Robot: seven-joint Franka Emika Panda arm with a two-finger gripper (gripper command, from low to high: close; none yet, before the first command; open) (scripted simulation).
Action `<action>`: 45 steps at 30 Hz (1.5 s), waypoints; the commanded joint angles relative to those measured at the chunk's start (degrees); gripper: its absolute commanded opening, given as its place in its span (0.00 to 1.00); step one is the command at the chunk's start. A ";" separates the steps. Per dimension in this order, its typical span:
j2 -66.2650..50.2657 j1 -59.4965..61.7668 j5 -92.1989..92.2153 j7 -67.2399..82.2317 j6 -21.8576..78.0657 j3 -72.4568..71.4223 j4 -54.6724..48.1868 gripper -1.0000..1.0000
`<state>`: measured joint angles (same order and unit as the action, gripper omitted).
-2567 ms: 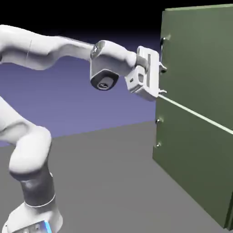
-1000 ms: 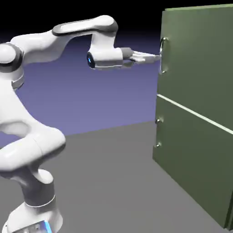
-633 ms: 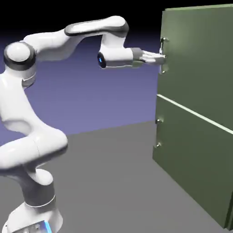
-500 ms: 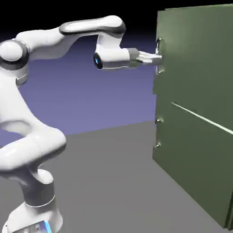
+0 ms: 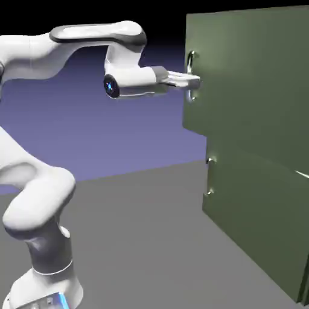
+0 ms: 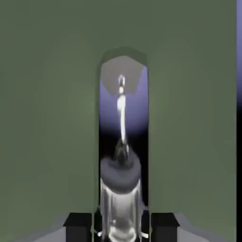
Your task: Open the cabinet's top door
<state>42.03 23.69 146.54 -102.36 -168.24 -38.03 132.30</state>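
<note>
Olive-green and flat, the top door (image 5: 253,78) is forming the upper half of the cabinet (image 5: 259,217), and it is standing slightly ajar, its handle edge swung out past the lower door (image 5: 253,211). The gripper (image 5: 188,80) is grasping the silver handle (image 5: 191,75) near that edge; in the hand view the polished bar (image 6: 121,189) is sitting between both fingertips (image 6: 78,222). Judging by its look, the panel is stiff and rather heavy, and the smooth metal is probably slippery, so a firm hold at the bar's middle seems best.
</note>
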 commanded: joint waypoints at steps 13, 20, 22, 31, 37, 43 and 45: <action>13.17 -26.11 -26.63 -13.84 4.70 23.64 17.39 0.00; 22.43 -32.98 -44.07 -24.77 7.58 32.46 24.66 0.00; 25.16 -33.45 -49.06 -28.13 9.32 34.48 26.47 0.00; 37.68 -29.27 -71.49 -40.78 24.84 46.54 32.39 0.00; 42.42 -24.90 -85.10 -44.53 39.19 58.86 31.90 0.00; 42.61 -23.60 -96.13 -45.64 52.74 71.32 27.27 0.00; 41.99 -24.18 -99.52 -45.78 57.34 75.47 24.72 0.00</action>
<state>84.02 -0.49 46.97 -148.15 -110.96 37.44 157.01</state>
